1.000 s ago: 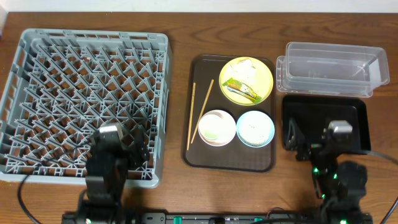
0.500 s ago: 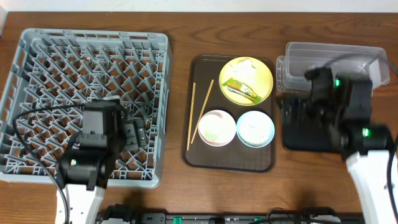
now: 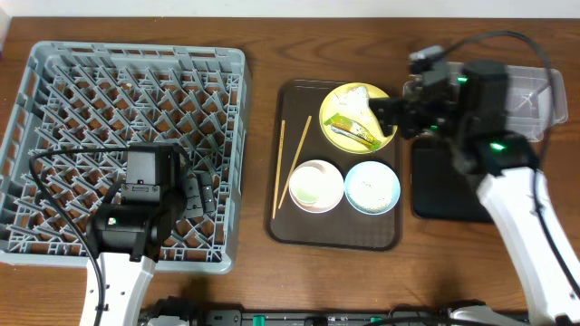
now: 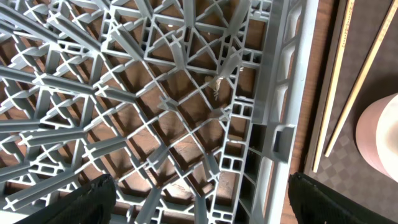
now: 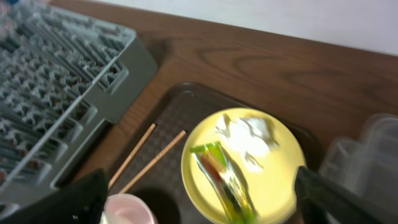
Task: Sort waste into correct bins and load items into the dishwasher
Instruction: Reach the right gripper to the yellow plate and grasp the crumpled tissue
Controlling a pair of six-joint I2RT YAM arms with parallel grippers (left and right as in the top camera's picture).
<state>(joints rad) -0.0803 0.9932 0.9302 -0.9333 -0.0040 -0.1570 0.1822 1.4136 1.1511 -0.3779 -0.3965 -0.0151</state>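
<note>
Right pincer (image 3: 391,116) hung open and empty from overhead, at the right edge of the yellow plate (image 3: 340,140) on the brown tray (image 3: 362,237), the snack wrapper (image 3: 352,129) just left of its tips. Left pincer (image 4: 202,193), in its wrist view, gaped over the dish rack (image 4: 186,112), chopsticks (image 4: 364,81) well aside. Right wrist view, somewhat blurred, showed wrapper and tissue (image 5: 249,134) between and ahead of the fingers (image 5: 74,202); the wrapper was probably light, crinkly and slick, best pinched across its narrow middle.
</note>
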